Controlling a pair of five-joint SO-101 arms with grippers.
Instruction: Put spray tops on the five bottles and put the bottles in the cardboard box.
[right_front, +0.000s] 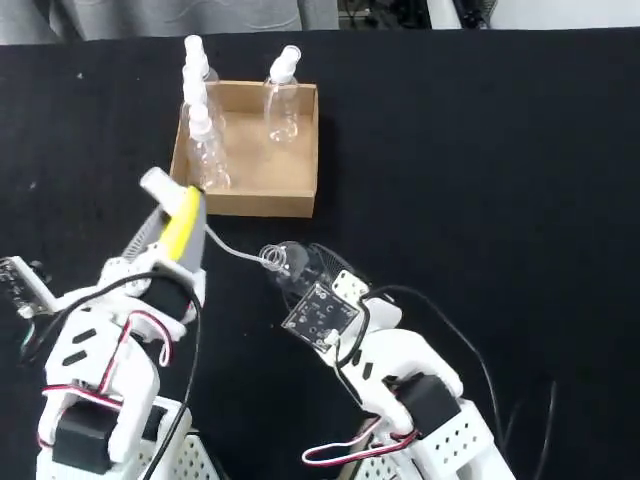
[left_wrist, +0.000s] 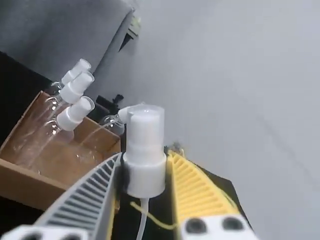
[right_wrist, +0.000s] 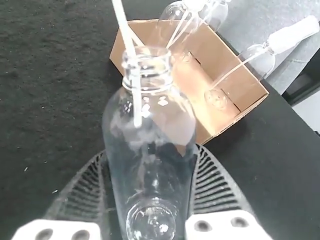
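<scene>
My left gripper (left_wrist: 145, 177) is shut on a white spray top (left_wrist: 144, 150), and the top's thin tube (right_front: 235, 252) runs down toward the open bottle. In the high view this gripper (right_front: 180, 215) sits just in front of the cardboard box (right_front: 262, 203). A clear uncapped bottle (right_wrist: 149, 135) is clamped in my right gripper (right_wrist: 150, 172), its neck pointing toward the box, and the tube's end (right_wrist: 131, 95) is inside its mouth. The bottle's neck (right_front: 276, 259) lies between the two arms. Several capped bottles (right_front: 205, 145) stand in the box.
The box (right_wrist: 227, 107) sits at the back left of the black table (right_front: 480, 180). One capped bottle (right_front: 282, 100) stands in its right half, others along its left wall. Cables (right_front: 470, 350) trail near the right arm's base.
</scene>
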